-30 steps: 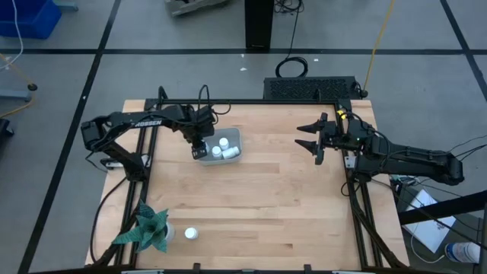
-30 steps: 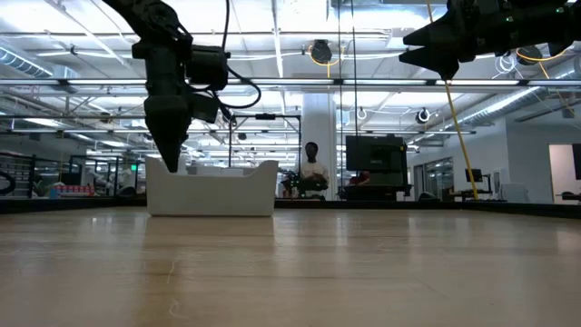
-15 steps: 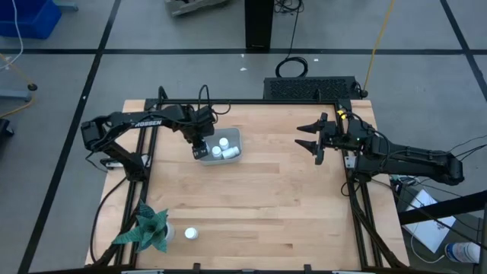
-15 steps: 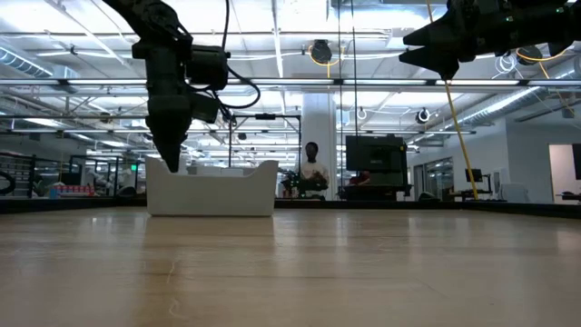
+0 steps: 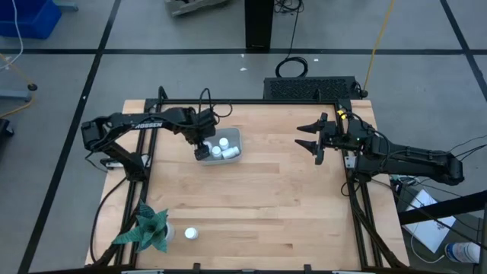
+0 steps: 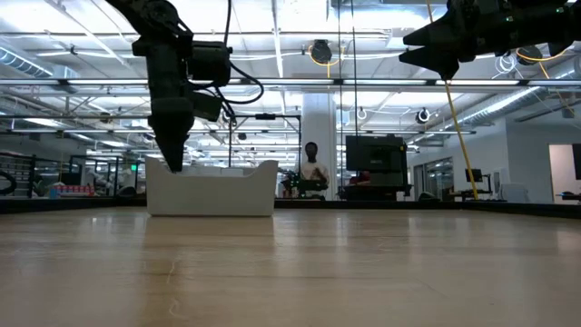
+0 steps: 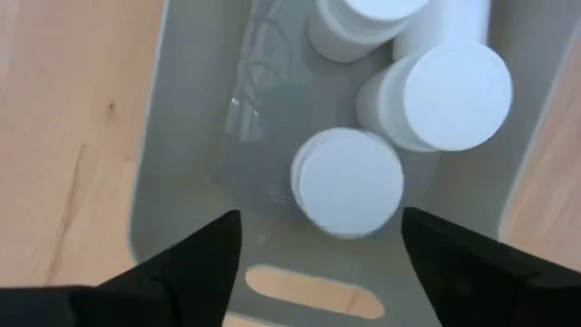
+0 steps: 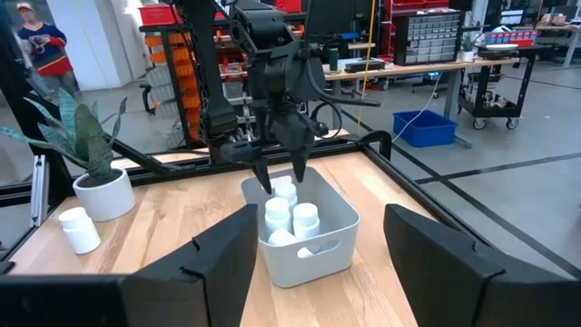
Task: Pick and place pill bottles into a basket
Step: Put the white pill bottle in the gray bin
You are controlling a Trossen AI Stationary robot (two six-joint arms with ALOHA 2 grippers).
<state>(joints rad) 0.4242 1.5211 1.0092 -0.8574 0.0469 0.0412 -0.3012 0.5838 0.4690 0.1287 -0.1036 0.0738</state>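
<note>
The pale grey-blue basket [image 5: 233, 135] stands on the table's far left part. Four white pill bottles show in it in the left wrist view: one [image 7: 349, 182] straight below my left gripper [image 7: 322, 268], three [image 7: 449, 95] [image 7: 363, 18] beyond it. My left gripper [image 5: 202, 152] points down over the basket's near-left end, open, its fingers either side of the nearest bottle and clear of it. Another pill bottle [image 5: 191, 234] stands upright on the table near the front left. My right gripper [image 5: 310, 138] hangs open and level, high at the far right.
A green spiky plant in a white pot [image 5: 149, 228] stands at the front left corner, close to the loose bottle. A black frame [image 5: 251, 101] runs round the tabletop. The middle and right of the wooden table [image 5: 274, 198] are bare.
My left gripper has stayed over the basket's near-left end. In the high view the white bottles still show in the basket beside its fingertips.
</note>
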